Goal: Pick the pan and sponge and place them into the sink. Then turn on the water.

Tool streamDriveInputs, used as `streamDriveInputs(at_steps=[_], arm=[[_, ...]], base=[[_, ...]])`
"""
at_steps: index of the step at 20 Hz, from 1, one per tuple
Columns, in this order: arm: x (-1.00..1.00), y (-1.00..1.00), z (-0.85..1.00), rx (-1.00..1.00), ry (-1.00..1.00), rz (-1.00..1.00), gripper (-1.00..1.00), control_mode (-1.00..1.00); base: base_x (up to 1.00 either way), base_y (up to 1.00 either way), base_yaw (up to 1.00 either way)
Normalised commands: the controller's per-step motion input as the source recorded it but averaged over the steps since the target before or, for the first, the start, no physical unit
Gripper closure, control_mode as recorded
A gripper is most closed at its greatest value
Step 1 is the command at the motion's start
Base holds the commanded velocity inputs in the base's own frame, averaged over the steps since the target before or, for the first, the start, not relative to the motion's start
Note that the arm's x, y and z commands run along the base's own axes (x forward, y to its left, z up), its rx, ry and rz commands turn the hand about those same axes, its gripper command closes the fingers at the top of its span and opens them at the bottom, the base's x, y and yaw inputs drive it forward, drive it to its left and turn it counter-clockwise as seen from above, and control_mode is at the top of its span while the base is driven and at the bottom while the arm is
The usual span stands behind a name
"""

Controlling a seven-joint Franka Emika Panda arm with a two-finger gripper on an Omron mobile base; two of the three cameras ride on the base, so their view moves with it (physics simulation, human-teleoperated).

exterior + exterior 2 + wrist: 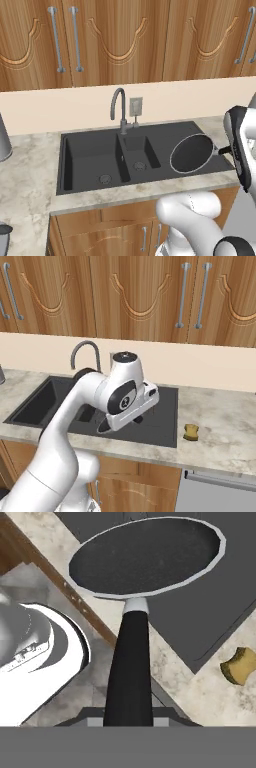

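Observation:
My gripper [128, 718] is shut on the black handle of the pan [145, 557]. The pan is dark and round with a thin light rim. It hangs tilted over the flat drainboard at the right end of the black sink [85, 150]. In the left base view the pan [192, 152] faces the camera, and my gripper [231, 149] is mostly hidden behind my white wrist. The sponge [191, 431], a small yellow-tan lump, lies on the counter right of the sink [167, 411]; the hand view shows the sponge [240, 666] beside the sink's corner. No water shows at the faucet [119, 107].
Two basins with round drains lie left of the pan. A wall outlet [136, 106] sits behind the faucet. Wooden cabinets hang above. A grey vessel [3, 140] stands on the counter at the far left. Marble counter [225, 426] extends right of the sponge.

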Motion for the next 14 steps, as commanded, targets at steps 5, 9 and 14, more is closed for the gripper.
streamDriveInputs(at_steps=[5, 9, 14], arm=[[0.19, 1.0, 0.4, 0.12, 0.06, 0.12, 1.0, -1.0], [0.19, 1.0, 0.52, 0.18, 0.09, 0.02, 1.0, -1.0], [0.23, 1.0, 0.1, 0.12, 0.1, -0.01, 1.0, -1.0]], base=[[0.0, 0.0, 0.0], [0.0, 0.0, 0.0], [0.0, 0.0, 0.0]])
